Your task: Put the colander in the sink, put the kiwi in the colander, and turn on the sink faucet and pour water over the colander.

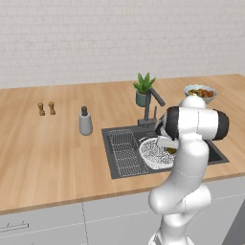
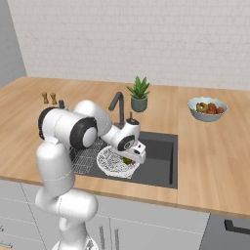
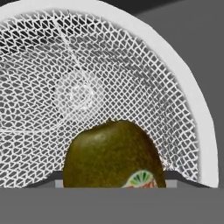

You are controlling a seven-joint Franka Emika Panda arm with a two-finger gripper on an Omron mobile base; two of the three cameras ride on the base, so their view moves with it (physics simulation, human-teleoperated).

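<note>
Gripper: the gripper [image 2: 129, 159] hangs low over the sink, closed on the kiwi; in the hand view the fruit sits right at the bottom between the finger tips.
Kiwi: the kiwi [image 3: 113, 155] is olive-brown with a small coloured sticker on its lower right side. It is held above the mesh inside the colander; whether it touches the mesh I cannot tell. In the left base view a sliver of it [image 1: 171, 150] shows just under the hand.
Colander: the colander [image 2: 113, 163] is a round white mesh bowl lying in the sink, in the middle part of the basin. In the hand view its white rim [image 3: 192, 92] curves around the kiwi on the upper and right sides.
Wire rack: a wire rack [image 1: 125, 152] lies in the left part of the sink, just beside the colander.
Sink: the sink [image 2: 163, 161] is a dark grey basin set into the wooden counter [image 1: 43, 148].
Faucet: the faucet [image 1: 151, 106] stands at the back edge of the sink, its spout angled toward the basin.
Farther out: a potted plant [image 1: 143, 89] stands behind the faucet, a grey soap bottle [image 1: 85, 121] to the left of the sink, two small shakers [image 1: 46, 108] farther left, and a bowl of red and yellow fruit [image 2: 207, 108] well to the right.
</note>
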